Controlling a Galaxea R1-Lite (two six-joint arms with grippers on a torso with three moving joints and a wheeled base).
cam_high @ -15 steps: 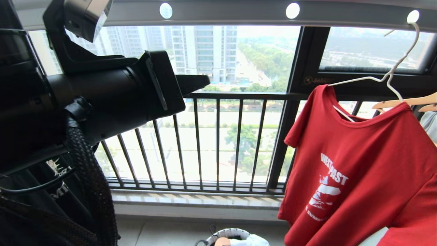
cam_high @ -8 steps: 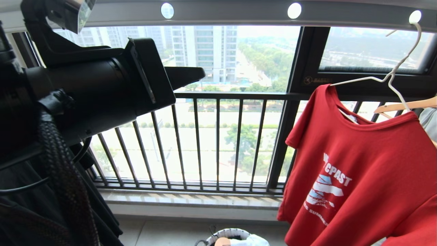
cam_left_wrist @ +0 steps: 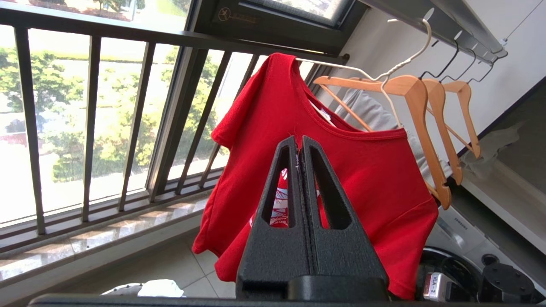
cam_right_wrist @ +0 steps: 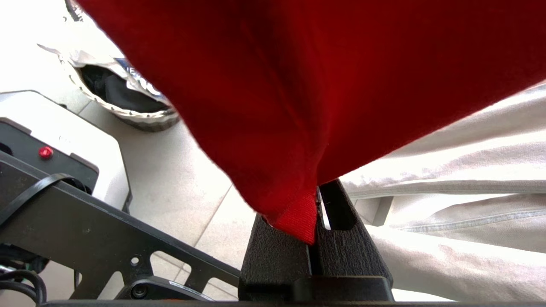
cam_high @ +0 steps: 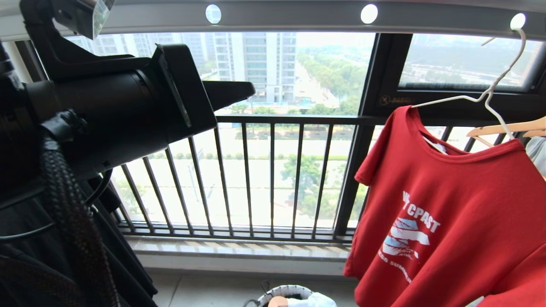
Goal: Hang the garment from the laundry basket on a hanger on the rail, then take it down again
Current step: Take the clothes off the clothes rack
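Beyond the dark barred window railing (cam_high: 273, 179) lie tower blocks and green trees, and a pale sill runs along its foot. Across the top, the grey rail (cam_high: 298, 17) stretches with its row of round holes. On the left, the left gripper (cam_high: 251, 88) juts out over the railing, its black fingers pressed together on nothing; the arm's dark bulk and braided cable hide most of that side. Low in the middle, the laundry basket (cam_high: 294, 291) is cut off by the frame edge; something white and a tan scrap show at its rim, and from the right wrist camera dark cloth lies inside it. To the right, the white wire hanger (cam_high: 490, 91) hooks into a rail hole and carries the red garment (cam_high: 452, 204), which hangs tilted, its left shoulder riding high on the wire. Behind it, the wooden hangers (cam_left_wrist: 426, 111) line up along the rail, one bearing a pale grey garment (cam_left_wrist: 367, 113). The right gripper (cam_right_wrist: 316, 204) is outside the head camera's view; its own camera shows it pinching a folded hem of the red shirt, with pale cloth (cam_right_wrist: 460, 192) beside it.
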